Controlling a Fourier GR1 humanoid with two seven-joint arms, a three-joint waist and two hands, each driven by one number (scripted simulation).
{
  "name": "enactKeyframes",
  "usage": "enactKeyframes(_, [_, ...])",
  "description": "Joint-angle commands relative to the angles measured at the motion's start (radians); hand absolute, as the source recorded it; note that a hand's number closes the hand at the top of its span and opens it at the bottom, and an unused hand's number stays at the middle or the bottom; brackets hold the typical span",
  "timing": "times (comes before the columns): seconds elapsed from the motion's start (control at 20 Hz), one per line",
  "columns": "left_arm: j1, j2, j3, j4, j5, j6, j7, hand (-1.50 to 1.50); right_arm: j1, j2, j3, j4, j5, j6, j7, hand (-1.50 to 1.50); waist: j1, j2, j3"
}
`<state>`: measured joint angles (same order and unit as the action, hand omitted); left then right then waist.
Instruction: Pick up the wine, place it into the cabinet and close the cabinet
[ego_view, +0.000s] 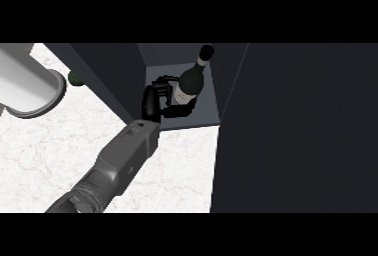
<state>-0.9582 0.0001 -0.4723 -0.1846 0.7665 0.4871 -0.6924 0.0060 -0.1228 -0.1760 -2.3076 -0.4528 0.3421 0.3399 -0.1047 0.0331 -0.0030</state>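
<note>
The wine bottle (190, 82) is dark green with a pale label, its neck and dark cap pointing up and slightly right. It is inside the open cabinet (203, 119), above the cabinet's grey floor. My left hand (152, 100) reaches in from the lower left on a grey forearm, and its black fingers curl round the bottle's lower body from the left. The base of the bottle is hidden by the fingers, so I cannot tell whether it rests on the floor. My right hand does not show.
A large dark cabinet panel (303, 130) fills the right side, and another dark wall (111, 70) borders the opening on the left. A pale cylinder (29, 85) lies at the upper left with a small dark green object (74, 77) behind it. White marble counter (59, 150) spreads below.
</note>
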Motion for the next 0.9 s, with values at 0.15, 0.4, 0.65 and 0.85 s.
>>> enactKeyframes(0.15, [-0.083, 0.0, 0.026, 0.052, 0.009, -0.01, 0.003, 1.5, 0.035, -0.013, -0.032, -0.004, -0.047, 0.034, -0.018, -1.5, -0.009, 0.0, 0.002])
enactKeyframes(0.4, [-0.114, 0.0, 0.046, 0.072, 0.025, -0.04, 0.021, 1.5, 0.01, -0.008, -0.019, -0.012, -0.027, 0.013, -0.008, -1.5, -0.007, 0.004, 0.001])
enactKeyframes(0.65, [-0.142, 0.0, 0.047, 0.106, 0.01, -0.023, -0.01, 1.5, 0.036, 0.031, -0.007, 0.022, 0.01, 0.015, -0.047, -1.5, 0.007, 0.005, 0.002])
enactKeyframes(0.85, [-0.165, 0.0, 0.044, 0.133, -0.001, -0.013, -0.004, 1.5, 0.045, 0.001, -0.02, -0.001, -0.014, 0.041, -0.039, -1.5, -0.008, 0.006, 0.002])
